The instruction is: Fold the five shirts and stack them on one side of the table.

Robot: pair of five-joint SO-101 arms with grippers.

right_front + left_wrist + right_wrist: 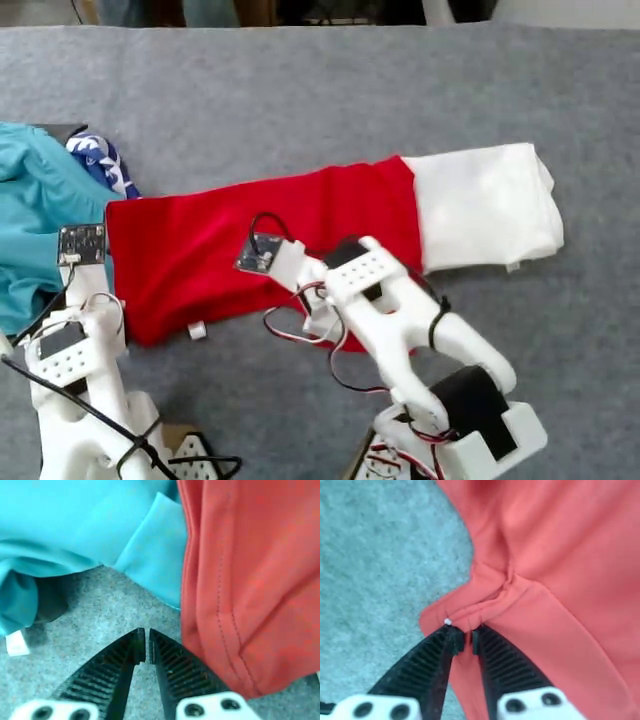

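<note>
A red shirt point(250, 250) lies spread across the middle of the grey table. Against its right end sits a folded white shirt point(485, 205). A teal shirt point(35, 215) is bunched at the left edge, with a blue-and-white patterned shirt point(105, 165) tucked beside it. My right gripper point(467, 632) is shut on a puckered edge of the red shirt point(560, 555); its arm point(390, 310) reaches over the shirt's near edge. My left gripper point(144, 644) is shut on nothing, above bare table between the teal shirt point(75, 525) and the red shirt point(250, 580).
The grey table point(300, 90) has open room at the back and at the front right point(590, 340). The left arm point(75, 350) stands at the front left by the red shirt's left end. A small white tag point(16, 644) pokes out of the teal shirt.
</note>
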